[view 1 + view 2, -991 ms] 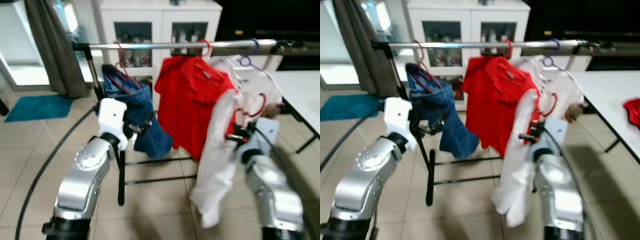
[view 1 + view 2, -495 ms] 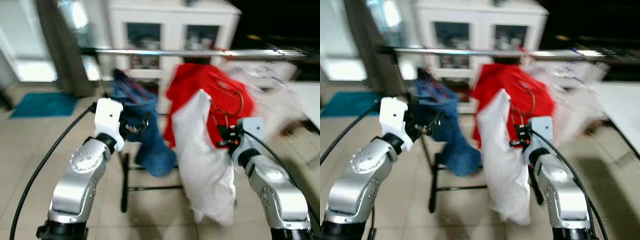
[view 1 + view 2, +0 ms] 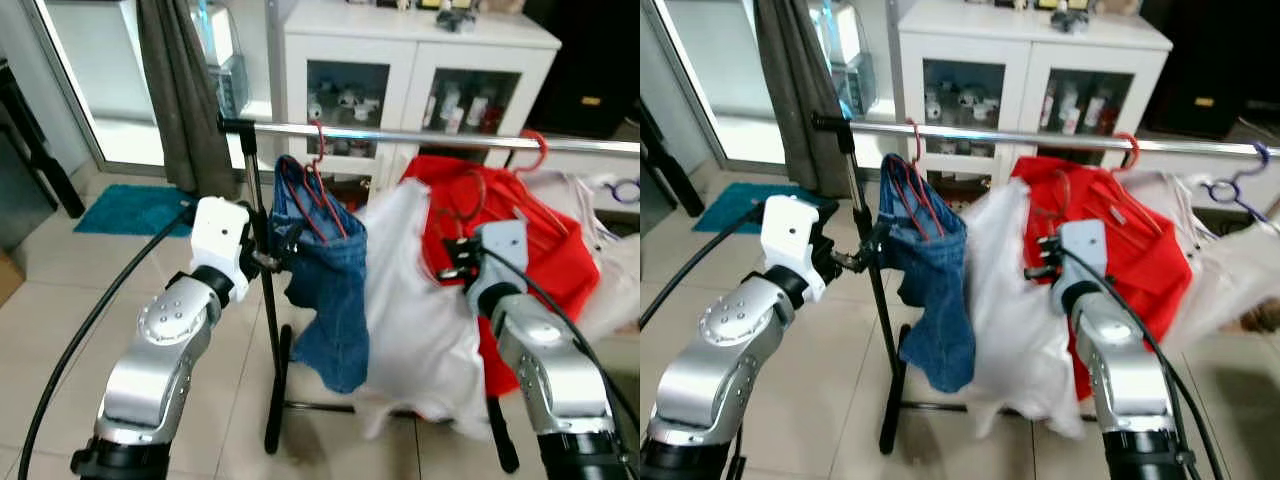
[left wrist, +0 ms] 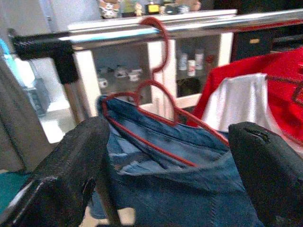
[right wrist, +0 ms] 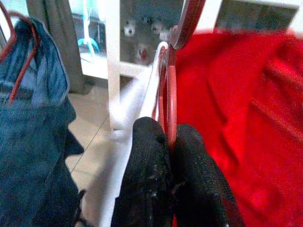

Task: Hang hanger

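My right gripper [image 3: 448, 262] is shut on the neck of a red hanger [image 5: 170, 80] that carries a white garment [image 3: 412, 320]. The hanger's hook is below the silver rail [image 3: 420, 137] and off it, between the blue jeans [image 3: 325, 270] and the red shirt [image 3: 545, 250], which both hang from the rail on red hangers. In the right wrist view the black fingertips [image 5: 150, 142] pinch the hanger wire. My left gripper [image 3: 283, 252] is open just left of the jeans, level with their waistband, holding nothing; its wrist view shows the jeans' hanger [image 4: 163, 90] hooked on the rail.
The rack's black upright [image 3: 258, 290] stands right beside my left gripper. A white glass-door cabinet [image 3: 400, 60] is behind the rail, a grey curtain [image 3: 180, 90] and a teal mat [image 3: 130, 208] at the left. A purple hanger [image 3: 1232, 186] hangs further right on the rail.
The view has swung and sharpened. My right gripper has carried the white garment leftward, from right of the red shirt to between it and the jeans. The left gripper stays by the jeans.
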